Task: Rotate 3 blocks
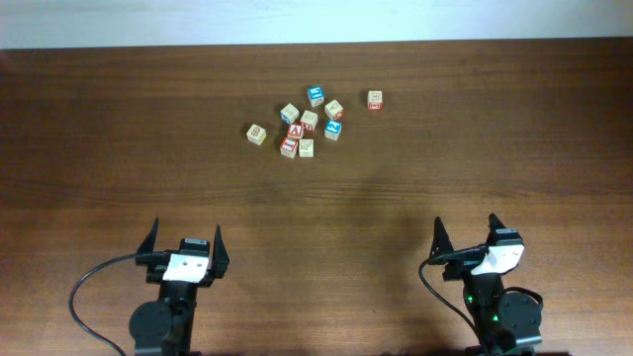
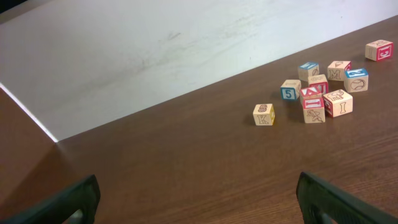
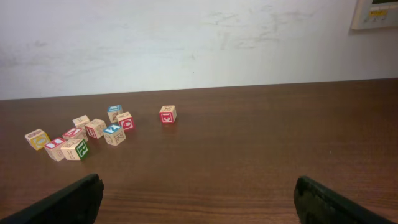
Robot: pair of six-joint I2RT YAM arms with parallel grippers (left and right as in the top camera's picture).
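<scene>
Both pincers are sitting released, jaws spread wide, gripping nothing. The left pincer and right pincer are staying at the near side of the desk, well apart from each other, fingertips pointing forward.

The blocks are lying in a loose cluster far ahead of both pincers, not touching either. From the left pincer they are sitting ahead and to the right; from the right pincer, ahead and to the left. Bare desk is showing between the pincers and the cluster.

The blue-and-white block is sitting on the side of the cluster nearer the right pincer. One pale K block is sitting alone just off the cluster, on the left pincer's side, apart from the others. The red A block is sitting inside the cluster, packed between pale neighbours; I cannot tell whether they are touching. A red-faced block is lying by itself beyond the cluster, toward the right pincer's side and farther out.

In the left wrist view, the dark fingers are framing the bottom corners and the cluster is showing upper right. In the right wrist view the cluster is showing left of centre and the lone red-faced block is sitting nearest the middle.
</scene>
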